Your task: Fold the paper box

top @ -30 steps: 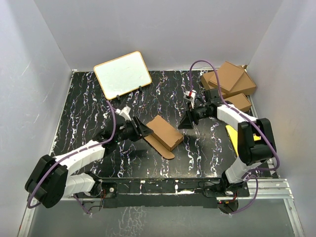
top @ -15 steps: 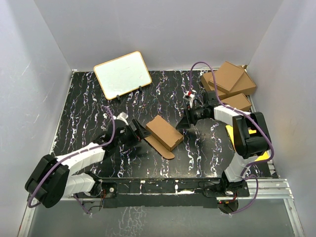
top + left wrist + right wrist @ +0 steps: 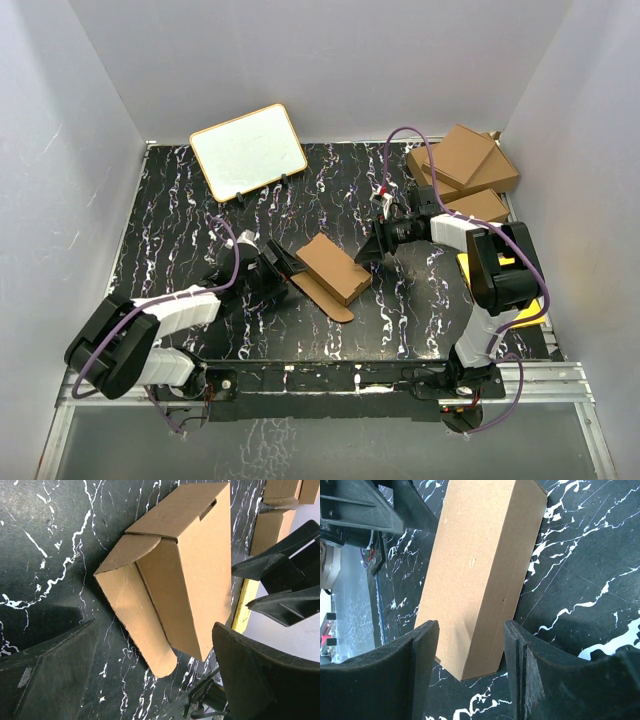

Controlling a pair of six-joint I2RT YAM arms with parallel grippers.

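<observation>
The paper box [image 3: 335, 268] is a small brown carton lying on the black marbled table, with one end open and its long rounded flap [image 3: 327, 298] flat on the table. In the left wrist view the open end and flap [image 3: 140, 615] face me. My left gripper [image 3: 283, 268] is open just left of the box, its fingers [image 3: 45, 680] wide apart and touching nothing. My right gripper [image 3: 372, 250] is open just right of the box. The closed end of the box [image 3: 480, 570] shows between the right fingers [image 3: 530, 670], apart from them.
A white board [image 3: 248, 150] leans at the back left. Three larger brown cartons [image 3: 462, 165] are stacked at the back right. A yellow sheet [image 3: 468, 270] lies by the right arm. Grey walls close in the table on three sides.
My right gripper has crept left toward the box and its arm has folded in. My left arm has drawn back slightly. The box has not moved.
</observation>
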